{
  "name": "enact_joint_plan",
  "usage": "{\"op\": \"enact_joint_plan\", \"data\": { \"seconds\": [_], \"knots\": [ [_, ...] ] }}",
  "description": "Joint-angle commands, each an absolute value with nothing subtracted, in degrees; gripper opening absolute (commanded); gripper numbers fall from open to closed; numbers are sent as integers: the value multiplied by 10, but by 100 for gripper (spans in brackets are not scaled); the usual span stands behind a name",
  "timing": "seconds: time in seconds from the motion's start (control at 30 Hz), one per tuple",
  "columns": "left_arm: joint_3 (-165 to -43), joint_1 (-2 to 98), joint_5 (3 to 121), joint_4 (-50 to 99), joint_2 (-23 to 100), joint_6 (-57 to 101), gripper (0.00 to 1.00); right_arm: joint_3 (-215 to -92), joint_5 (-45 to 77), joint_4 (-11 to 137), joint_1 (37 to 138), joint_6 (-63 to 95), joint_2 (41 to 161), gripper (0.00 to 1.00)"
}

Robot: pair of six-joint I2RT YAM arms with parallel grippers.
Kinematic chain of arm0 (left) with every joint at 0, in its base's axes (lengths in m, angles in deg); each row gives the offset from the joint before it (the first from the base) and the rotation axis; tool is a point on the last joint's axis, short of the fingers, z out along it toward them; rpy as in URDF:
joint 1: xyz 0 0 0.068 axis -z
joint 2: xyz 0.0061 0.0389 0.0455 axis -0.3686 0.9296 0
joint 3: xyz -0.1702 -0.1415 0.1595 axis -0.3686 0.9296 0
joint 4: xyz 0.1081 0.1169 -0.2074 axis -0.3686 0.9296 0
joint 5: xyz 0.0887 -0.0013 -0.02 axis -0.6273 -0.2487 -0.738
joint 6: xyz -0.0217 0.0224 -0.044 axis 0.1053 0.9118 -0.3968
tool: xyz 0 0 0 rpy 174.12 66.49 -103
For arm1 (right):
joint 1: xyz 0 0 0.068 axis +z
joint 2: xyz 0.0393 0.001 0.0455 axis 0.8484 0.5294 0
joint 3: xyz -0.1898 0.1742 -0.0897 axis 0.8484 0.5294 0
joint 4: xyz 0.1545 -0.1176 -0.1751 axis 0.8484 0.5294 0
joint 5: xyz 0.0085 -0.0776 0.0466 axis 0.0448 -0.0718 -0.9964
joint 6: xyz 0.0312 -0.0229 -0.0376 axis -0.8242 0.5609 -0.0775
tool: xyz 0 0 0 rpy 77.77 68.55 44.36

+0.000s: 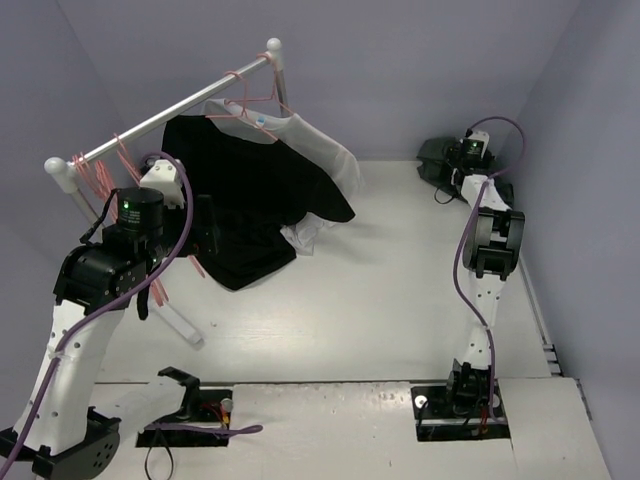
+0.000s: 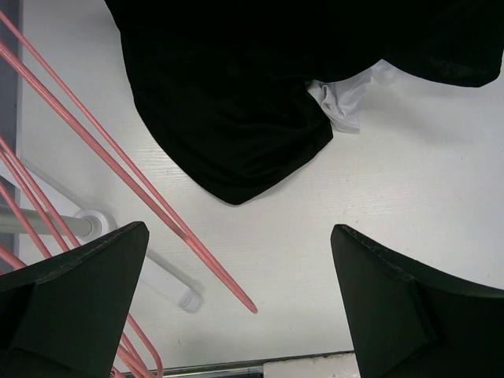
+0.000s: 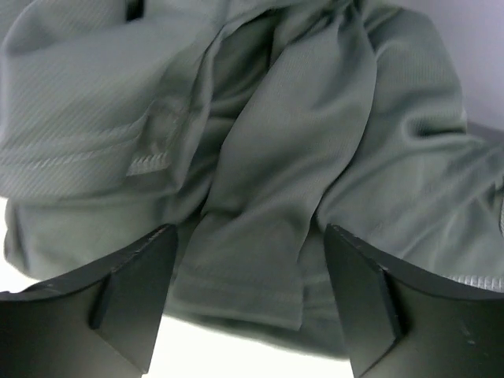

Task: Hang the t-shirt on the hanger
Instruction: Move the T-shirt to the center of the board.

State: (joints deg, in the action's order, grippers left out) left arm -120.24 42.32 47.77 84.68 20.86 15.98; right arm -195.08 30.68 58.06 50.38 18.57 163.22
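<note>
The dark grey-green t-shirt (image 3: pixel 260 157) lies crumpled in the far right corner of the table (image 1: pixel 436 155). My right gripper (image 3: pixel 248 299) is open right over it, and a folded hem lies between its fingers; in the top view it is at the shirt (image 1: pixel 458 165). A pink hanger (image 2: pixel 118 165) slants down past my left gripper (image 2: pixel 240 315), its corner tip between the open jaws, about midway and not gripped. In the top view the left arm (image 1: pixel 140 215) hides the left fingers beside the rack.
A black shirt (image 1: pixel 240 190) and a pale shirt (image 1: pixel 335 160) hang from pink hangers on the rail (image 1: pixel 170 110) and drape onto the table. More pink hangers (image 1: pixel 100 175) hang at the rail's left end. The rack's white foot (image 2: pixel 169 279) lies under my left gripper.
</note>
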Motion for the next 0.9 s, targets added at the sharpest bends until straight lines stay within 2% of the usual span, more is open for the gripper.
{"op": "enact_joint_plan", "data": {
  "seconds": [0.0, 0.2, 0.3, 0.37, 0.43, 0.6, 0.87],
  "knots": [
    [-1207, 426, 479, 820, 208, 156, 97, -1993, 263, 553, 500, 183, 1634, 69],
    [-1207, 426, 483, 820, 208, 156, 97, -1977, 248, 554, 498, 157, 1640, 54],
    [-1204, 426, 483, 820, 207, 158, 97, -1956, 246, 554, 496, 155, 1633, 40],
    [-1203, 426, 483, 820, 204, 160, 97, -1935, 218, 554, 495, 167, 1619, 16],
    [-1202, 426, 484, 819, 202, 163, 97, -1915, 195, 554, 496, 176, 1592, 0],
    [-1207, 426, 483, 817, 204, 174, 97, -1827, 142, 554, 506, 179, 1490, 0],
    [-1217, 426, 513, 798, 217, 164, 97, -1612, 161, 558, 606, 183, 1195, 0]
  ]
}}
